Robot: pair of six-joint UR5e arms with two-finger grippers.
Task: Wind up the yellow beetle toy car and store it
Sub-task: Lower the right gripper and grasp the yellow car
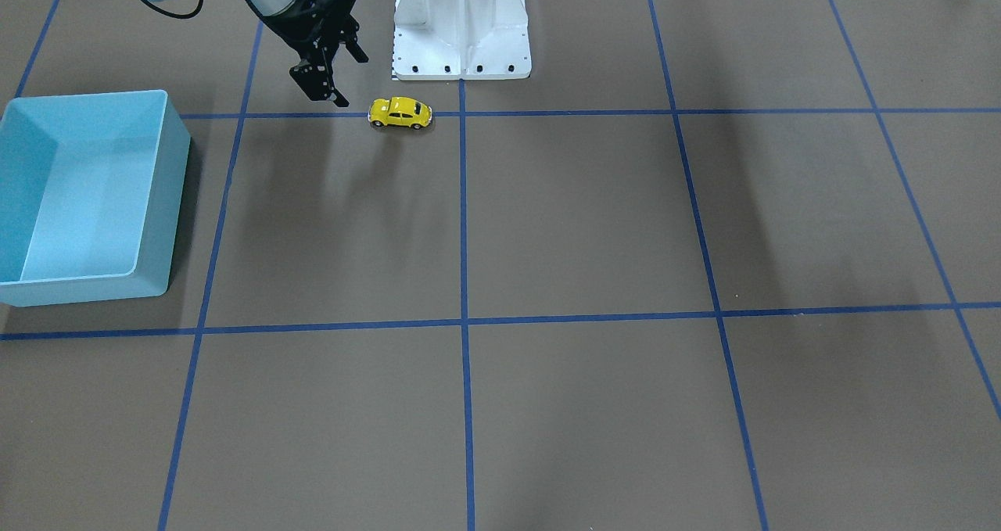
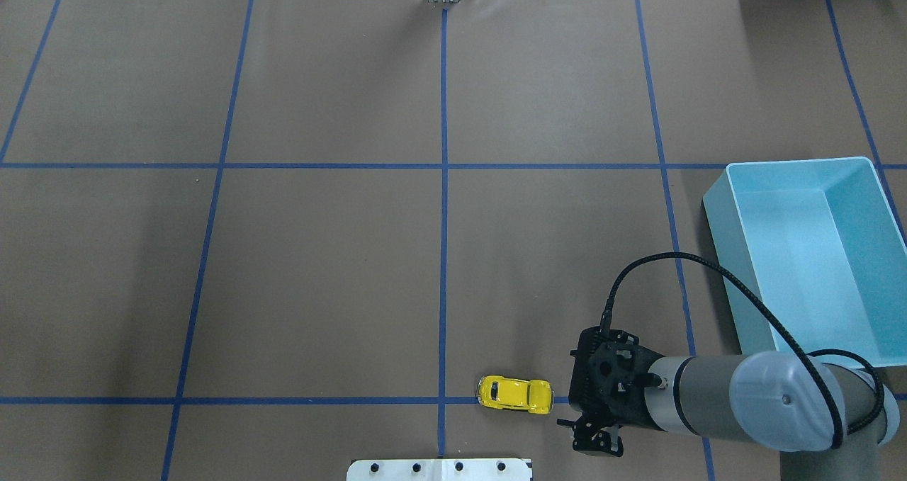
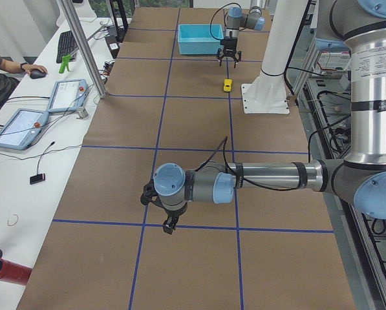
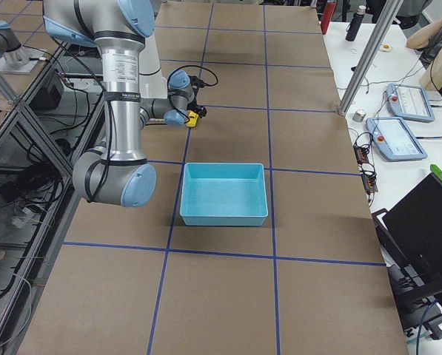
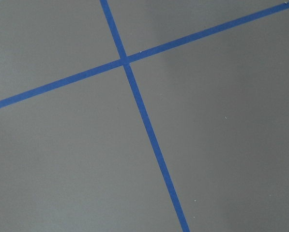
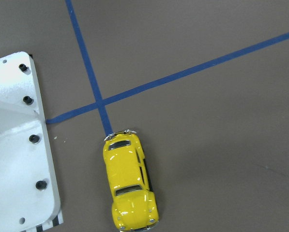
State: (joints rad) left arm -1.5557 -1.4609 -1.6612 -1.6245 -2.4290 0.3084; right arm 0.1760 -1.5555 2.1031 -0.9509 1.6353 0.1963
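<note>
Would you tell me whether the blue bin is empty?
Empty: the blue bin shows bare floor; the yellow beetle toy car sits outside it.

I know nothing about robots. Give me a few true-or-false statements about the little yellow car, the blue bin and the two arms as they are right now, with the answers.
1. The yellow beetle toy car lies inside the light blue bin. False: it stands on the table, on a blue tape line, close to the white base plate.
2. The right tool is open and holds nothing. True.
3. The car stands on its wheels. True.
4. The left tool is the one beside the car. False: the right tool is beside it. The left tool is far along the table, and its wrist camera shows only brown table cover and blue tape.
</note>
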